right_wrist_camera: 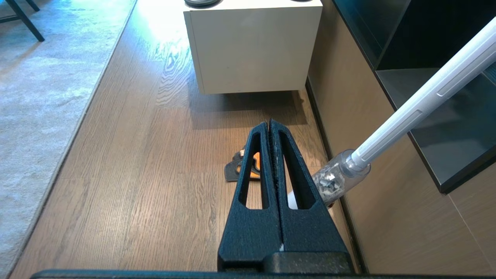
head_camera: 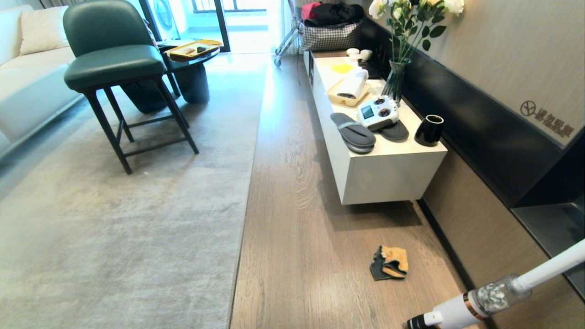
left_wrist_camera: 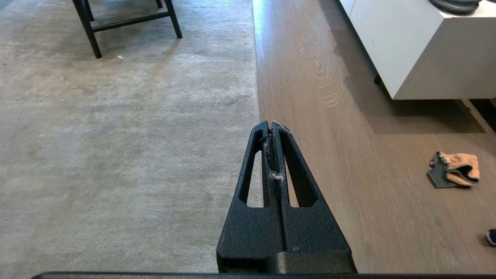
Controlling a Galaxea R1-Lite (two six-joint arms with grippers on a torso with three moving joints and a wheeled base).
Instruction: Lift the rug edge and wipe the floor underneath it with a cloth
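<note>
Cloth (head_camera: 390, 262): on floor (head_camera: 297, 228) | left fingers (left_wrist_camera: 264, 135): closed, empty | right fingers (right_wrist_camera: 263, 133): closed, empty

You see the floor (head_camera: 297, 228) carrying the flat grey rug (head_camera: 114, 228) on the left, the crumpled cloth (head_camera: 390, 262) near the white cabinet (head_camera: 388, 173)

Head view looked down along floor (head_camera: 292, 228); both wrist views faced forward, low. All three shared cloth (head_camera: 390, 262) and white cabinet (head_camera: 384, 178).
</note>
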